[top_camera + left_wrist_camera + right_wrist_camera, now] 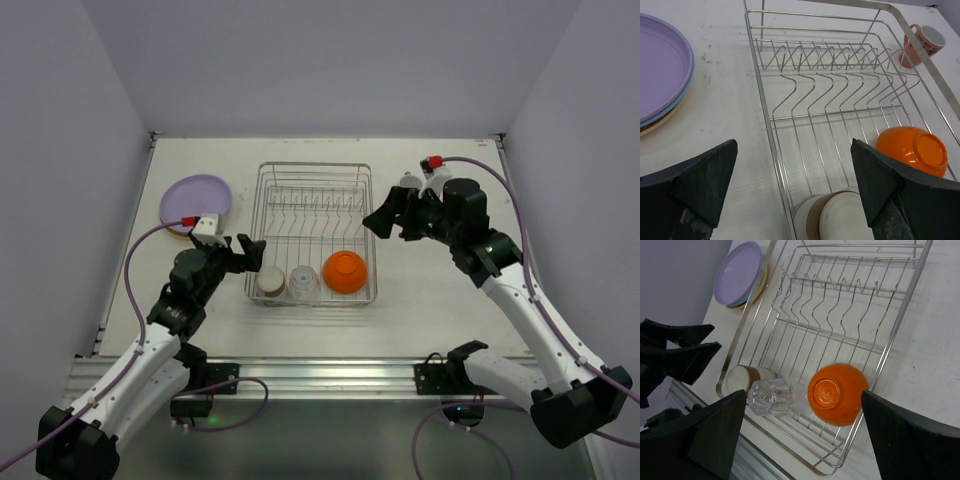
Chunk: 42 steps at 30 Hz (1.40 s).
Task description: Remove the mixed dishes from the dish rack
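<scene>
Plainly favours the left jaws, gaping and empty just short of the cream cup (270,283) at the near-left corner of the dish rack (312,212), over the right jaws, equally wide and empty, off beyond its far-right side.

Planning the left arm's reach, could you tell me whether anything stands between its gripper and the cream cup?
Only the dish rack: its left rim wire passes below the open fingers of the left gripper; the cream cup sits inside it, at the near corner.
</scene>
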{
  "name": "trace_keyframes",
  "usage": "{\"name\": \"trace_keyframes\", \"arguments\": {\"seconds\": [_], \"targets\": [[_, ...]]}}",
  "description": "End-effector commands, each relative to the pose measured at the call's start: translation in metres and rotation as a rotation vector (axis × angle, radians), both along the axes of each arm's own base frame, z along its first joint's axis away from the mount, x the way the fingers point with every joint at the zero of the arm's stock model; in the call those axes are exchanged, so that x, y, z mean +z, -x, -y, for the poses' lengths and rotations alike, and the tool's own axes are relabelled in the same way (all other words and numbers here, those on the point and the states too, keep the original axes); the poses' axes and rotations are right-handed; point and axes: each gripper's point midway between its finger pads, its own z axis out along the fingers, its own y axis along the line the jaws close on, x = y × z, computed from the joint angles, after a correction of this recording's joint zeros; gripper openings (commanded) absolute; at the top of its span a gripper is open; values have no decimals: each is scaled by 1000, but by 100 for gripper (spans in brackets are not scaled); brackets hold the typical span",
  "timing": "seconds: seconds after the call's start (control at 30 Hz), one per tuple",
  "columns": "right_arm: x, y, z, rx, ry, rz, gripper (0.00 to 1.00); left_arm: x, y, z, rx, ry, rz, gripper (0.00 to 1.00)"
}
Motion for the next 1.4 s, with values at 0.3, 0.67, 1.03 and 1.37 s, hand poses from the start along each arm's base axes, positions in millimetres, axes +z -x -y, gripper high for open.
{"name": "trace_keyframes", "arguments": {"seconds": [0.3, 0.67, 1.03, 1.37], "targets": [[-12, 39, -4, 66, -141, 97, 99, 18, -1, 40, -176, 32, 34, 100], [-39, 44, -4, 78, -141, 70, 99, 49, 17, 88, -260, -72, -86, 100], [-21, 72, 8, 75, -153, 101, 99, 13, 35, 106, -358, -177, -282, 100], [-33, 79, 18, 52, -97, 74, 99, -4, 69, 130, -411, -225, -319, 100]]}}
